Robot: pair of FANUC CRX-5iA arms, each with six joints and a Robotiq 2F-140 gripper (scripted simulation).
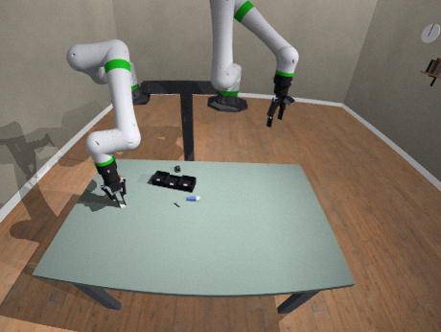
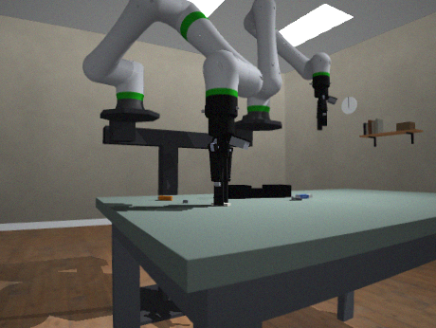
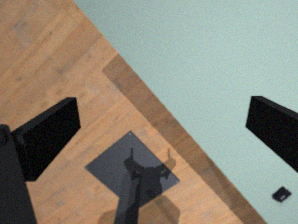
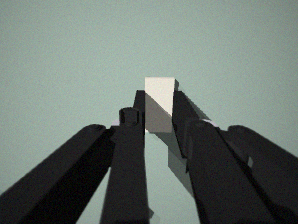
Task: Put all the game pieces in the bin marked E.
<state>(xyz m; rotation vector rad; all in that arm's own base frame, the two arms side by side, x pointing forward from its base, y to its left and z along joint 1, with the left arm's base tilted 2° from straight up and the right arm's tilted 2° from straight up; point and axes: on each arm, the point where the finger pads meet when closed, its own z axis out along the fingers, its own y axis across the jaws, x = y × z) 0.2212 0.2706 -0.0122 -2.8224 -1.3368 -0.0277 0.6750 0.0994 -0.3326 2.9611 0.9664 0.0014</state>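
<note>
By the short edge of the pale green rectangular table (image 1: 216, 249) (image 2: 284, 223) (image 3: 210, 50) (image 4: 60, 60), the right gripper (image 1: 120, 202) (image 2: 222, 202) (image 4: 158, 104) points down, its fingers nearly together and pinching a small off-white rectangular block (image 1: 123, 205) (image 2: 228, 204) (image 4: 160, 90) at the tabletop. Bare surface surrounds that block toward the near edge. The joined black open bins (image 1: 186, 187) (image 2: 276, 191) stand flat, well apart from it; I can't read which is E. A blue-and-white cylinder (image 1: 193, 199) (image 2: 303, 196) lies near them, outside. The left gripper (image 1: 275, 120) (image 2: 322, 125) (image 3: 162, 112) hangs high beyond the table's far edge, fingers spread wide and empty.
</note>
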